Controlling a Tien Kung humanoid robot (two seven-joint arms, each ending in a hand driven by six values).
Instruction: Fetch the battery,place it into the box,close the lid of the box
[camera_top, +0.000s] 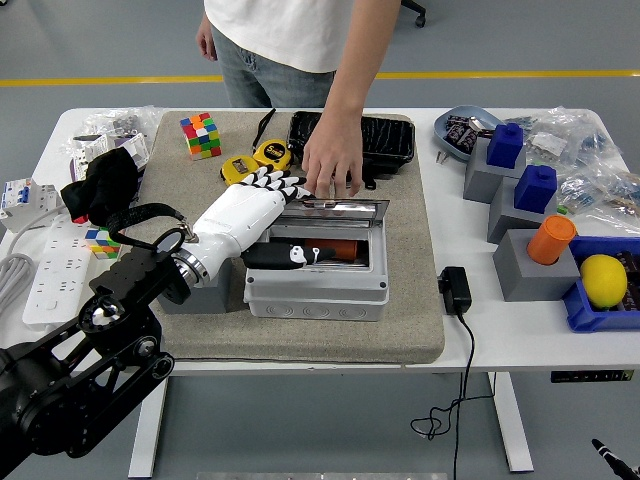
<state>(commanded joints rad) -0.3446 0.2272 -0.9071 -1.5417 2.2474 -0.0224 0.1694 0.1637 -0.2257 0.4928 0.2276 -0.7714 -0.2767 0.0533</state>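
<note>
Your left hand is right over the grey box now, reaching in from the box's left side; its black-and-white fingers are fanned out against the left end of the lid, and the thumb lies stretched across the opening below; nothing is held in them. The lid is clear and tilted, hinged along the box's far edge, part way between raised and flat; you can see the orange battery inside the box, just right of your thumb, lying in the compartment. At the far side of the box a person's hand rests fingers down on the lid's far edge, next to your fingertips; whether the two hands touch cannot be told. The box sits on the beige mat; a grey block stands just left of the box, under your wrist; beyond the box lie a yellow tape measure, a black tray and, further left, a coloured cube. Right of the box, off the mat, a black adapter lies on the white table. Your right hand shows only its tip, at the bottom right corner of the view.
</note>
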